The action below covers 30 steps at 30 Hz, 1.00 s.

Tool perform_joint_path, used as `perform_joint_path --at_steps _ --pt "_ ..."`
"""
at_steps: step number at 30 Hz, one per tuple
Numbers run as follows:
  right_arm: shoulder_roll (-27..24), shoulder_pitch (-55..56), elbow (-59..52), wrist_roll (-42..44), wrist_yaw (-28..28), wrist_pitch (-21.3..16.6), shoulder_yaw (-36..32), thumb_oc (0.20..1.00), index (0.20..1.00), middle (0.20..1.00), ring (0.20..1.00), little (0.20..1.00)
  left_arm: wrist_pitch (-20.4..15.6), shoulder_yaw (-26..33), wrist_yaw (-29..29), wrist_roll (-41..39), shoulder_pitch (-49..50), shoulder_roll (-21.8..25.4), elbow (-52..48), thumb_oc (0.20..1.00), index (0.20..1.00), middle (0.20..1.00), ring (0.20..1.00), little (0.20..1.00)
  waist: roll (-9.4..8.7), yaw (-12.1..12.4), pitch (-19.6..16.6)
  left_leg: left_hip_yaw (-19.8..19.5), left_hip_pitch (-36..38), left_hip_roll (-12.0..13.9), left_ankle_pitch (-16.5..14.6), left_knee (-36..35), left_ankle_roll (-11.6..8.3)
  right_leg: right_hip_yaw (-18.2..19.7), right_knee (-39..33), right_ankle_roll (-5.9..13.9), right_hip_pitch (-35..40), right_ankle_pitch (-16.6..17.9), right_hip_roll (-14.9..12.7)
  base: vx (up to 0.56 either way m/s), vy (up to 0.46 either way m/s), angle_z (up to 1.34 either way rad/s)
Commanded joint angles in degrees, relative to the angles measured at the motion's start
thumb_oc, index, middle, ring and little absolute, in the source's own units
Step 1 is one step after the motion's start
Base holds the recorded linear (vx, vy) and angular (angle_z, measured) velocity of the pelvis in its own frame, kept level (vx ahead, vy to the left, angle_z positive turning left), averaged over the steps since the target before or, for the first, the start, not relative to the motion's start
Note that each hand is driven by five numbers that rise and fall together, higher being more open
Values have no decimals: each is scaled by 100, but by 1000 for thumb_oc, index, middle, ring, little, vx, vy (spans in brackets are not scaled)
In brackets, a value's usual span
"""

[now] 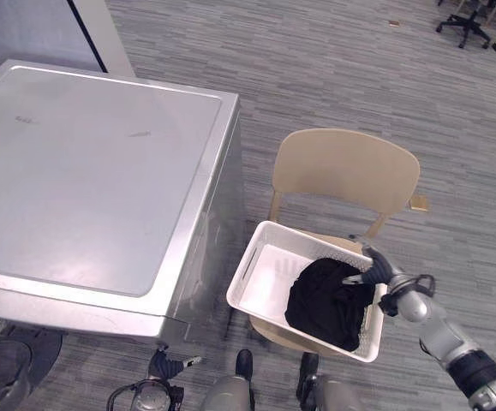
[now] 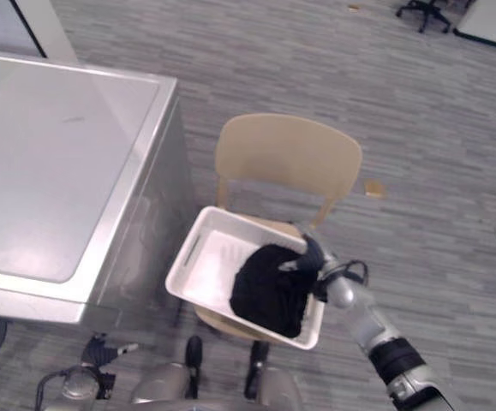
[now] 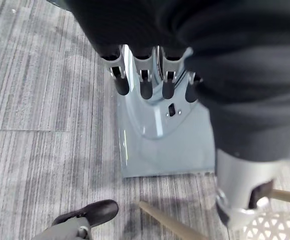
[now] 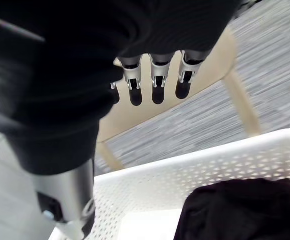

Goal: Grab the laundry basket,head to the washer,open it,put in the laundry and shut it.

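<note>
My right hand (image 1: 378, 267) hovers, fingers straight, over the white laundry basket (image 1: 269, 248) of black laundry (image 1: 326, 300) on a chair (image 1: 350, 171); washer (image 1: 93, 188) left.

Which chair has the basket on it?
The tan wooden chair beside the washer holds the white basket. The black office chair far off on the floor has nothing on it.
</note>
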Motion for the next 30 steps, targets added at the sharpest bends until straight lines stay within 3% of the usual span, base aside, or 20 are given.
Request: perform_joint_path --at_steps 1,3,6,11,16,19,20,21,23,24,30 --pt "-285 -187 89 -284 74 -86 350 1000 1000 1000 1000 1000 -206 34 36 243 -295 -30 -2 1000 1000 1000 1000 1000 104 40 -103 -411 -593 109 -56 158 -194 -229 -427 156 663 -667 168 -72 -166 23" --pt "-289 -260 174 -356 72 -86 439 1000 1000 1000 1000 1000 -207 15 25 248 -296 -46 25 1000 1000 1000 1000 1000 133 40 -93 -481 -618 111 1 107 -220 -322 -514 145 698 -664 185 -52 -78 35" --pt "-308 -625 799 -932 -129 -13 865 1000 1000 1000 1000 1000 -250 -69 8 210 -310 -72 2 1000 1000 1000 1000 1000 321 220 61 -735 -795 126 227 5 -345 -668 -663 61 735 -691 236 -85 -72 49" --pt "-340 -1209 1662 -1632 -546 178 1204 1000 1000 1000 1000 1000 -335 -149 111 79 -424 -103 66 1000 1000 1000 1000 1000 555 322 273 -971 -1158 124 443 -28 -456 -902 -599 -4 438 -703 263 -125 -20 39" --pt "-72 -2257 3761 -2225 -1074 713 1787 1000 1000 1000 1000 1000 -514 -395 411 -324 -713 -72 33 1000 1000 1000 1000 1000 962 522 714 -1109 -1756 156 710 -64 -515 -1024 103 -135 -525 -809 192 -139 30 19" --pt "159 -2714 4884 -2029 -979 922 1956 1000 1000 1000 1000 1000 -526 -539 476 -573 -1013 -73 117 1000 1000 1000 1000 1000 1045 630 823 -1118 -1972 142 753 -128 -583 -1018 432 -149 -928 -1002 126 -62 -3 4" --pt "189 -2759 5038 -1872 -901 920 1935 918 918 918 918 918 -521 -576 463 -587 -1079 -67 134 1000 1000 1000 1000 1000 1057 650 849 -1124 -1987 139 793 -154 -596 -1032 440 -143 -934 -1005 118 56 -56 13" --pt "259 -2662 5040 -1515 -828 858 1811 203 203 203 203 203 -508 -647 401 -566 -1129 -78 113 1000 1000 1000 1000 1000 1064 676 843 -1159 -1949 124 834 -218 -608 -1061 400 -143 -868 -1018 113 41 -24 20" --pt "314 -2495 4730 -1048 -794 765 1627 200 200 200 200 200 -492 -683 349 -566 -1143 -93 97 1000 1000 1000 1000 1000 1029 660 804 -1194 -1858 102 839 -286 -613 -1086 347 -141 -742 -1035 113 31 4 19" --pt "337 -2296 4197 -414 -746 662 1328 200 200 200 200 200 -465 -682 313 -547 -1159 -93 87 1000 1000 1000 1000 1000 1022 600 790 -1184 -1836 102 919 -306 -573 -1154 267 -163 -669 -888 129 -18 68 13" --pt "446 -1135 1785 1419 -474 268 20 200 200 200 200 200 -285 -391 137 -496 -904 -77 -180 1000 1000 1000 1000 1000 735 281 571 -994 -1291 128 642 -329 -505 -1049 -7 -91 -92 -836 123 53 51 8"
